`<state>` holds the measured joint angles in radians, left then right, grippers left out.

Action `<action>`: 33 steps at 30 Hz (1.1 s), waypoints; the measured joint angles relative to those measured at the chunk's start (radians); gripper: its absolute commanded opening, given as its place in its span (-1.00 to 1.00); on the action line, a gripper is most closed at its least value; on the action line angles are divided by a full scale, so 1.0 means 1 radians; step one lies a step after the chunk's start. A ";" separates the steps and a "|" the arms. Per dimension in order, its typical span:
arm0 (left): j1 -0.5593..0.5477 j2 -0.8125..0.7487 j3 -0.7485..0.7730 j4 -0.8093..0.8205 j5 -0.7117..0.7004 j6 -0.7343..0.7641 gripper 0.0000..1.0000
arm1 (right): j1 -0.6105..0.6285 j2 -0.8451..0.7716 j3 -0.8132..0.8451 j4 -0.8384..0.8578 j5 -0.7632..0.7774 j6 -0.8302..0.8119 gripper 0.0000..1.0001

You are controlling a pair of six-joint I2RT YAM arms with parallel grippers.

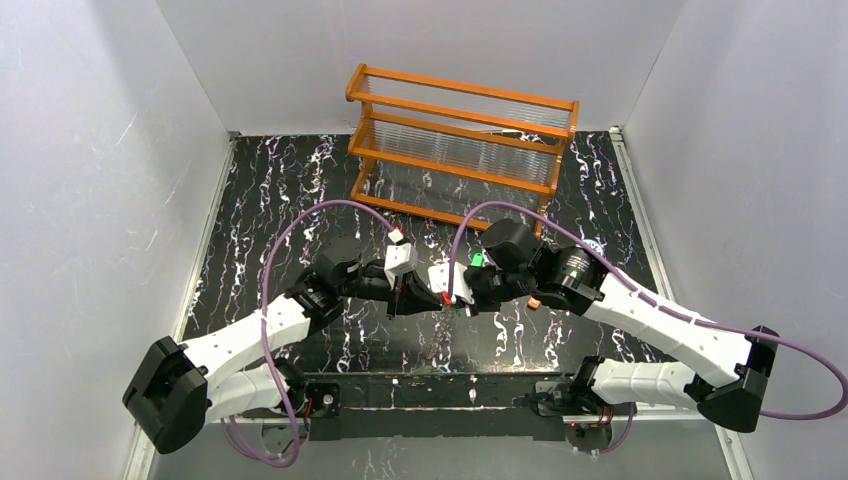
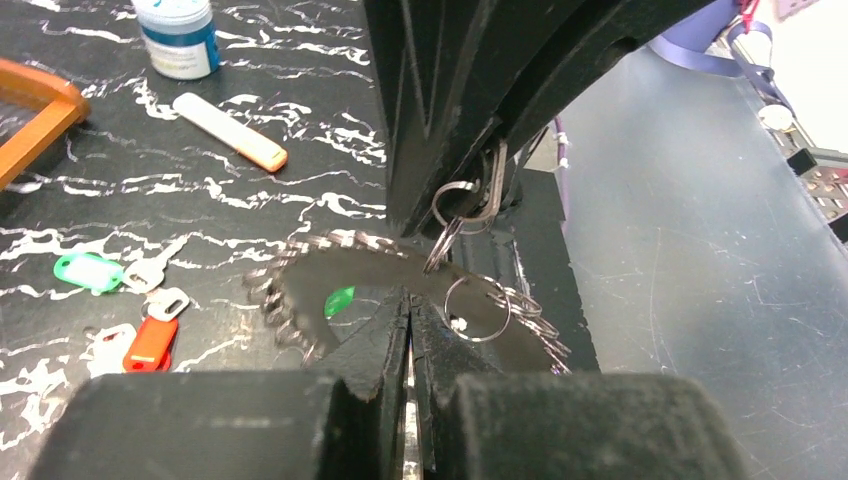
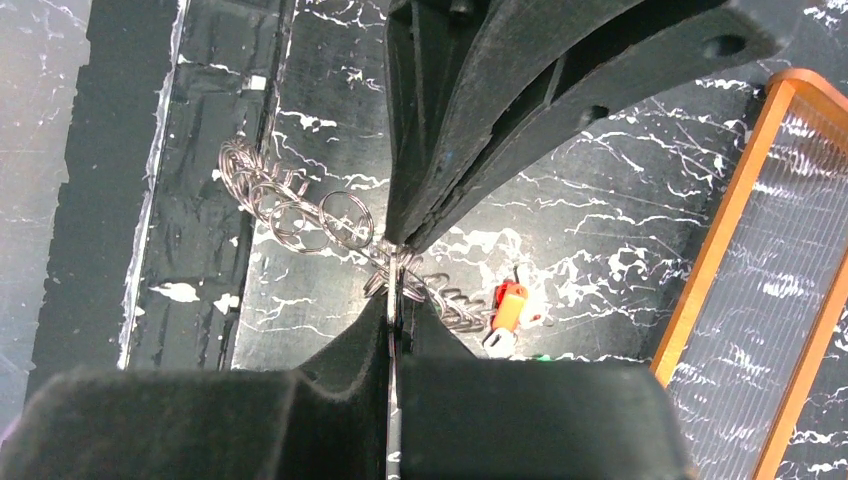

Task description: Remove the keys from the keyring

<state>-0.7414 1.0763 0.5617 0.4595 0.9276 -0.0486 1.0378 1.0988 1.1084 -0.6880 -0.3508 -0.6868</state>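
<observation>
Meeting over black white-veined tabletop, grey walls around, left pincer shut beside right pincer pinching toothed keyring

1. Top view: high, behind the arms, looking down on the whole table.
2. Left wrist: very close, low, facing rightward.
3. Right wrist: very close, facing down; both wrist views share the keyring and rack.

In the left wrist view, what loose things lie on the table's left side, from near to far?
Nearest first: red key → green key → white tube with orange cap → blue-topped white jar.
</observation>
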 measured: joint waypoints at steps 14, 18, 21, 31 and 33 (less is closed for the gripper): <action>0.000 -0.023 0.000 -0.040 -0.069 -0.022 -0.39 | 0.000 0.001 0.002 -0.072 0.026 0.028 -0.97; 0.000 -0.021 0.000 -0.032 -0.047 -0.023 -0.31 | 0.000 0.002 0.003 -0.072 0.019 0.025 -0.97; -0.003 -0.015 0.000 -0.017 -0.027 -0.024 -0.29 | 0.000 0.003 0.009 -0.072 0.010 0.024 -0.97; -0.013 0.043 0.014 0.010 0.003 -0.027 -0.28 | 0.000 0.012 0.022 -0.071 -0.023 0.002 -0.97; -0.017 0.055 0.021 0.012 0.009 -0.031 -0.28 | 0.000 0.014 0.023 -0.071 -0.025 0.001 -0.97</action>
<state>-0.7582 1.1309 0.5831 0.4713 0.9363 -0.0795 1.0382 1.1130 1.1316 -0.7586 -0.3756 -0.6857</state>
